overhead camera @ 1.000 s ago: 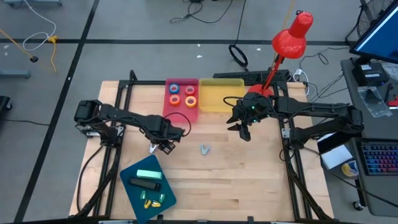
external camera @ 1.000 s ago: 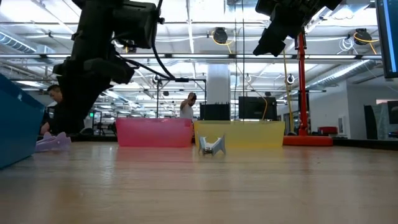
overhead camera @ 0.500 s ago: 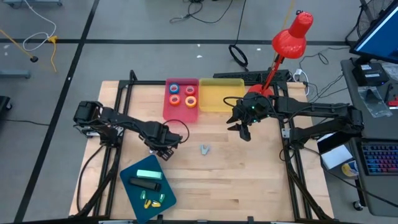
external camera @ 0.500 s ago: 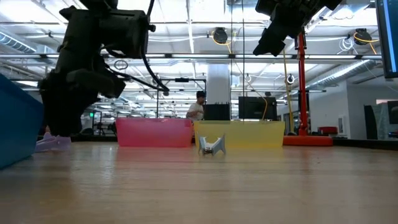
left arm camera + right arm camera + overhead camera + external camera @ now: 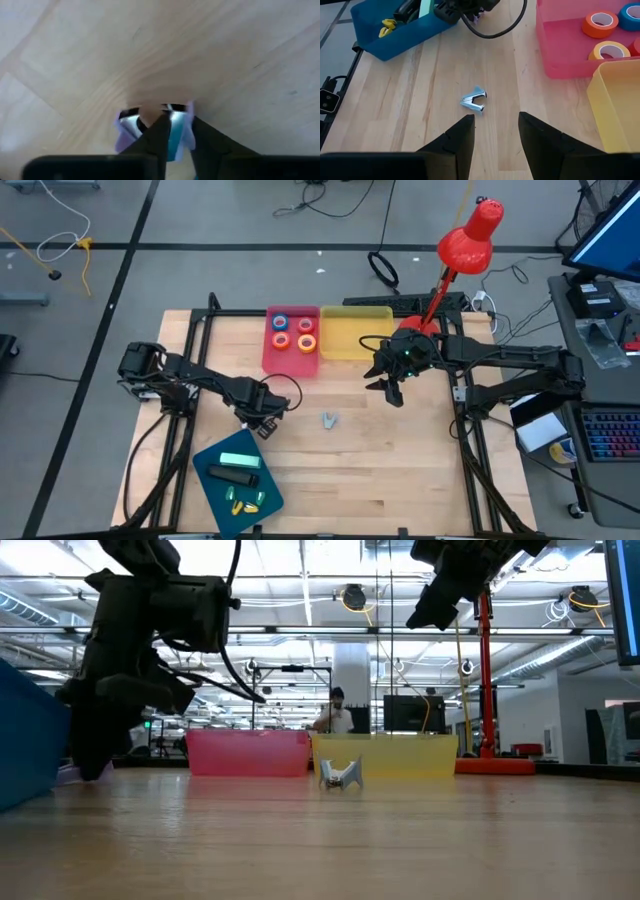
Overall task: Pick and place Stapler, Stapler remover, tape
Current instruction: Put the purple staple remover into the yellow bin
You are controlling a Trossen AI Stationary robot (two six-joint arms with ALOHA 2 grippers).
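Stapler remover, lilac, is pinched between the fingers of the left gripper, low over bare wood just beside the blue tray; a carry toward the yellow bin is judged to be the step in hand. Next, a longer carry to that bin and a release would be called for. A second, silver remover is left lying mid-table. Four tape rolls are seen in the pink bin. Right gripper is held spread, high beside the yellow bin.
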